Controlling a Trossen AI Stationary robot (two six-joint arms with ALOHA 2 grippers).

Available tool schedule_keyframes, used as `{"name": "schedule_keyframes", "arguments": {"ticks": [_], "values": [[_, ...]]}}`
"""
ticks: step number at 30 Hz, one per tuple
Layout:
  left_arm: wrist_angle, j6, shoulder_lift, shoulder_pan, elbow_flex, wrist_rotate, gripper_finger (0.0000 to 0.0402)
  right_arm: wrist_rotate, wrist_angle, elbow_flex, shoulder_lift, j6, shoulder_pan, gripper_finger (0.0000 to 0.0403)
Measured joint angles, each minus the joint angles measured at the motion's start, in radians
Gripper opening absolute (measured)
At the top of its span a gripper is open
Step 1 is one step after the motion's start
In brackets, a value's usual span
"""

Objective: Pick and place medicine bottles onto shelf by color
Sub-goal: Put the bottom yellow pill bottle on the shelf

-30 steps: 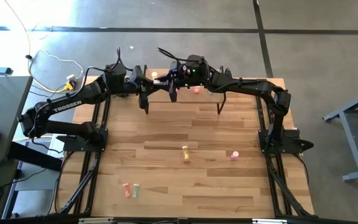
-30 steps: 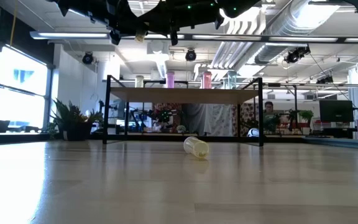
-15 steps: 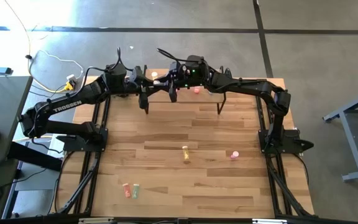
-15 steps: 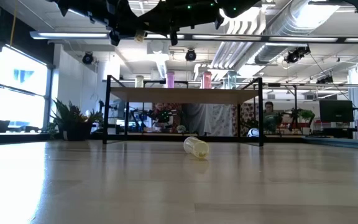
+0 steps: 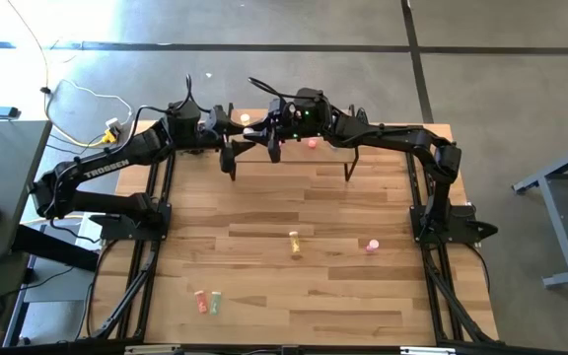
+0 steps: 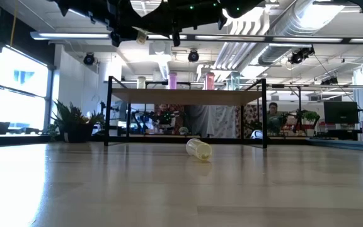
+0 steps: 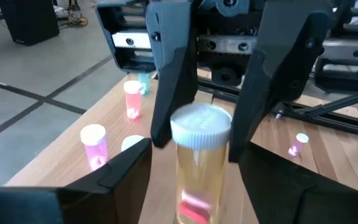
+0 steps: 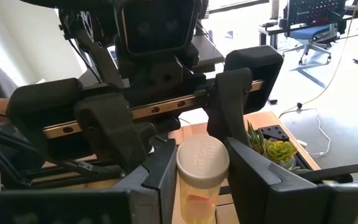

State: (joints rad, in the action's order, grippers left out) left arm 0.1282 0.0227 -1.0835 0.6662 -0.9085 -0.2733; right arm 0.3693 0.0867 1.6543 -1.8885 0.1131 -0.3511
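1. At the top centre of the high view, both grippers meet above the shelf point(image 5: 294, 150).
2. The yellow bottle point(image 8: 202, 177) stands upright between them, long axis vertical, cap up.
3. The right gripper point(image 8: 194, 180) clamps the bottle.
4. The left gripper point(image 7: 194, 205) is spread apart, fingers clear of it.

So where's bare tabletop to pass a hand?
Bare: the strip between the shelf and the fallen yellow bottle, and the near right corner past the pink bottle. Crowded: over the shelf, where left gripper and right gripper meet.
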Motion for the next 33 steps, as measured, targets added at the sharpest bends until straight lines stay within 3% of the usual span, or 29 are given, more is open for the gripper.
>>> {"name": "schedule_keyframes", "arguments": {"ticks": [14,22,33], "values": [[0.051,-0.032,0.035,0.001,0.0,0.003,0.0239,-0.024,-0.001,0.0,0.0,-0.008,-0.002,0.0105],[0.071,-0.034,0.094,0.001,-0.001,0.077,0.0239,-0.03,-0.001,0.0,0.0,-0.008,-0.002,0.0105],[0.14,0.023,0.198,0.002,-0.001,0.079,0.0239,-0.129,0.081,0.0,0.0,-0.071,-0.002,0.0105]]}}
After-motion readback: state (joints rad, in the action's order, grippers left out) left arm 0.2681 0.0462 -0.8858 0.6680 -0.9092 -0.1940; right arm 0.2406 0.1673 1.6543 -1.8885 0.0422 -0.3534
